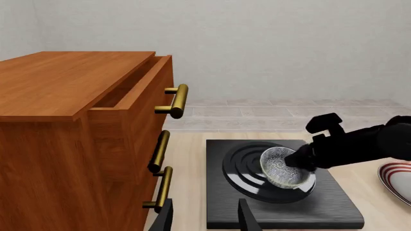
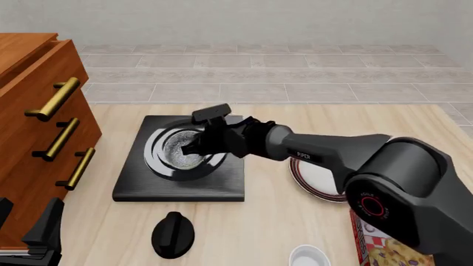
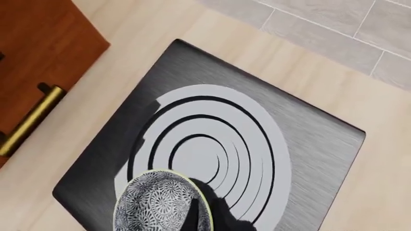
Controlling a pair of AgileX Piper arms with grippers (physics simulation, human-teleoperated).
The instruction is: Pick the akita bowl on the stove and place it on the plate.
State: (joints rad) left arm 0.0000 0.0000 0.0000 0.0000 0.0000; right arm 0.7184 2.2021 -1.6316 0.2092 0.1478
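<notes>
- At the near edge of the front view stand a black knob (image 2: 172,235), a small white bowl (image 2: 309,257) and a printed box (image 2: 384,250), all on the pale wooden surface (image 2: 266,221).
- The left gripper (image 2: 33,233) sits low at the near left corner, beside the wooden dresser (image 2: 30,138). In its wrist view its two fingers (image 1: 247,216) stand apart with nothing between them: the jaws are open.
- The dresser has brass handles (image 2: 53,98); its top drawer (image 1: 138,91) is pulled partly out.
- The stove (image 2: 185,166) lies flat on the surface just right of the dresser, with the knob in front of it and apart from it.
- The akita bowl (image 2: 181,149) is over the stove's burner rings (image 3: 212,139), tilted, so that its speckled inside faces the left wrist camera (image 1: 282,166). Whether its base touches the rings or hangs just above them I cannot tell.
- The right arm (image 2: 340,158) reaches in from the right, across the plate, to the bowl. The right gripper (image 2: 203,145) is at the bowl's rim on the side toward the plate; the jaws look closed on that rim, though the fingertips themselves are hidden behind the dark wrist and the bowl.
- The plate (image 2: 318,180) lies on the surface just right of the stove, partly covered by the arm; its red-striped rim shows at the edge of the left wrist view (image 1: 395,180).
- The bowl is on the stove side, not on the plate.
</notes>
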